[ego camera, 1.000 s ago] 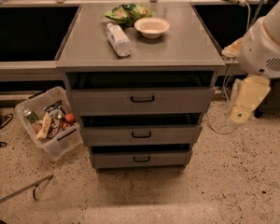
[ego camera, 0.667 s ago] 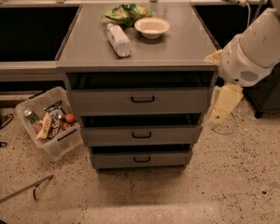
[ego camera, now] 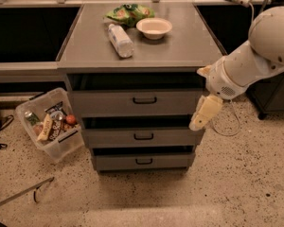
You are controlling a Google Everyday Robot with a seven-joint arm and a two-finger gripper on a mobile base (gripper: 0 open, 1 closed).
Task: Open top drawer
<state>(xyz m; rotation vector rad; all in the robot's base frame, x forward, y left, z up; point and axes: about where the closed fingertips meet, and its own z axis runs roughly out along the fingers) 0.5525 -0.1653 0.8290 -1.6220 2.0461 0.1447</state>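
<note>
The top drawer (ego camera: 104, 103) is the widest of three grey metal drawers under a grey counter (ego camera: 180, 46), with a small black pull handle (ego camera: 144, 100) at its front's centre. Its front stands a little out from the cabinet, with a dark gap above it. My gripper (ego camera: 202, 116) hangs from the white arm at the drawer's right end, pointing down, to the right of the handle and a little lower. It holds nothing that I can see.
Two shorter drawers (ego camera: 142, 137) sit below the top one. On the counter lie a plastic bottle (ego camera: 120, 39), a white bowl (ego camera: 154, 27) and a green chip bag (ego camera: 129, 13). A clear bin of snacks (ego camera: 51, 124) stands on the floor at left.
My arm and gripper have moved left, from beside the cabinet's right side to in front of the top drawer's right end. The drawers have not moved.
</note>
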